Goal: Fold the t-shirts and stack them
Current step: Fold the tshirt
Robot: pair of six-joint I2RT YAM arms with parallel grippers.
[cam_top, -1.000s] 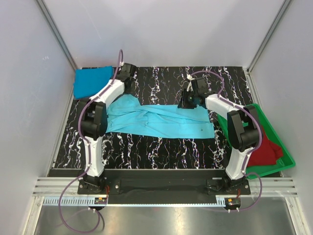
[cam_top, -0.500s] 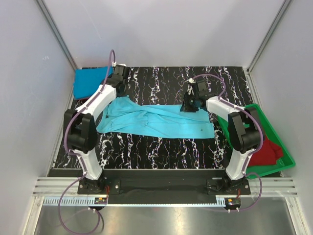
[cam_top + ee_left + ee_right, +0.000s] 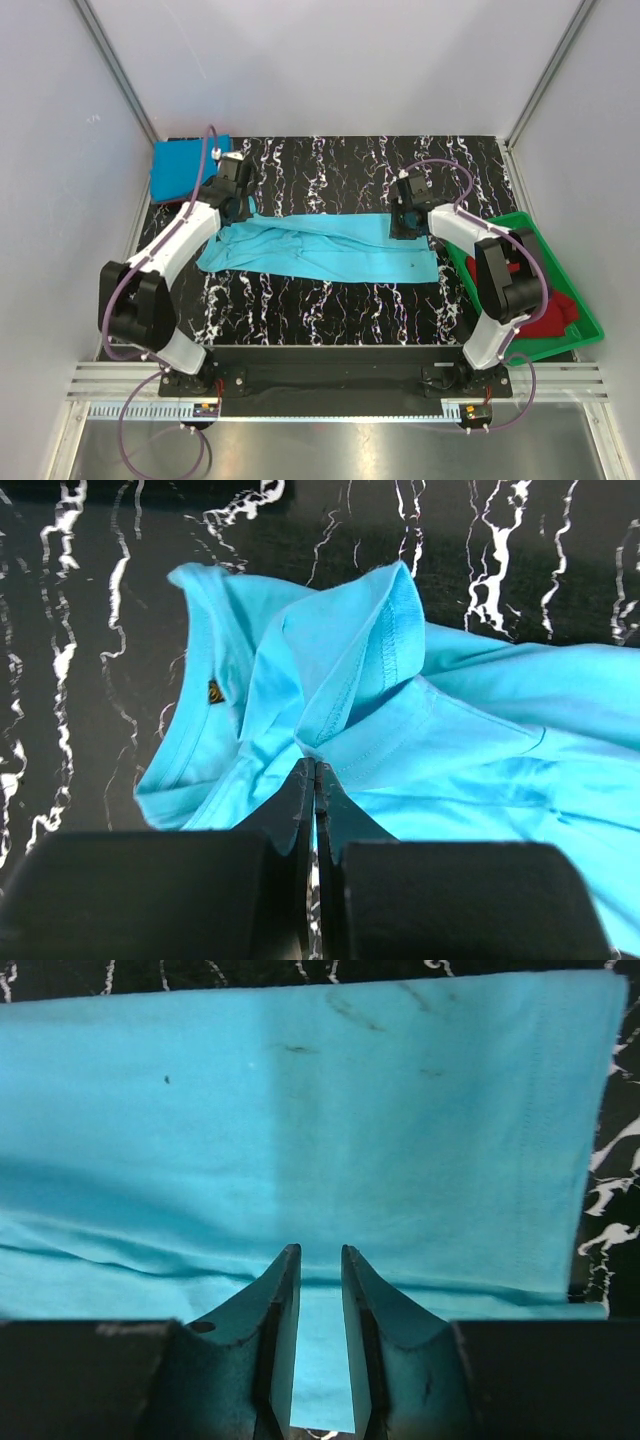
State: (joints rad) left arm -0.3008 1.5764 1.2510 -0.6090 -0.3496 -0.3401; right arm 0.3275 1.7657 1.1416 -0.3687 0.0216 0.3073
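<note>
I pinch the turquoise t-shirt [image 3: 340,250] at its left end with my left gripper [image 3: 314,766]; my right gripper [image 3: 315,1260] hangs slightly parted over it

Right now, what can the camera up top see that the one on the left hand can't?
Only the top camera shows the deeper blue shirt in the far left corner, the green tray holding the dark red shirts, and the right hand. Only the left wrist camera shows the neckline label and the sleeve stitching up close, and how the left hand is pinched shut on the cloth. Both show the light turquoise shirt lying on the black marbled table.
</note>
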